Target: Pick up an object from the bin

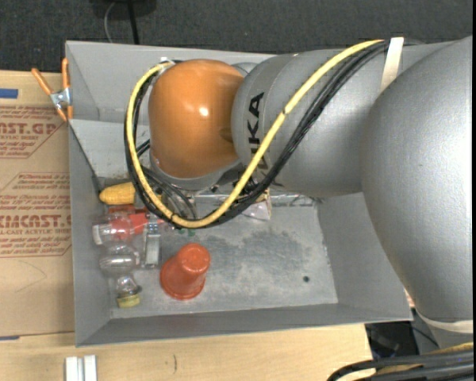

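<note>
Grey bin [301,252] floor lay mostly bare, with its few things gathered at the lower left of the frame. We saw the claw [152,243] low beneath the arm's orange cover [194,117], over a clear-and-red bottle [120,228], with a red cup [184,272] just lower right; apart or together, we could not tell

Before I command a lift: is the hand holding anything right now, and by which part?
Cannot tell. The arm's orange cover lies over the hand, so no hold can be seen; the red cup nearby lies free.
</note>
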Robot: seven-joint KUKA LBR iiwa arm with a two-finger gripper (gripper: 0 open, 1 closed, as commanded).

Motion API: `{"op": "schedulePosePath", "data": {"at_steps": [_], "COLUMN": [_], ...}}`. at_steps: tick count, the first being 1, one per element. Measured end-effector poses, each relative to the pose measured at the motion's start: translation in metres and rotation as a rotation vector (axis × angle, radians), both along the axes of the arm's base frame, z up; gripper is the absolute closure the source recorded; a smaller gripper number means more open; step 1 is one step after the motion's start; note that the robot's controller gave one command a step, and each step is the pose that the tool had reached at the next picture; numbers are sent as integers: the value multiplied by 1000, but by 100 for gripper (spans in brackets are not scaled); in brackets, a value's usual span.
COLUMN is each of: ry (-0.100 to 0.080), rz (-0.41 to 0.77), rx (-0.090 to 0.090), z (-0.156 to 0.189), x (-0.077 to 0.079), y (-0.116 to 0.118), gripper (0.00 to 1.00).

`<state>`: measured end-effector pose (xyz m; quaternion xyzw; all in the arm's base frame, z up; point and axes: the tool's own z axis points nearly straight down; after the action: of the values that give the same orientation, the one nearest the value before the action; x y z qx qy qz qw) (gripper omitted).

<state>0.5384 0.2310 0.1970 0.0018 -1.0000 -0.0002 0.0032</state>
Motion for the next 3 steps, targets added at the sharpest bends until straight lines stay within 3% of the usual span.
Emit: {"op": "schedulePosePath", "data": {"at_steps": [1,2,3], "ry": [-7,-11,-11], "rz": [-2,-39,-2], "rx": [1,4,2], "z": [5,-42,-90], "x": [2,1,27], "y": [-1,-25,-27], "gripper": [0,0,0]}}
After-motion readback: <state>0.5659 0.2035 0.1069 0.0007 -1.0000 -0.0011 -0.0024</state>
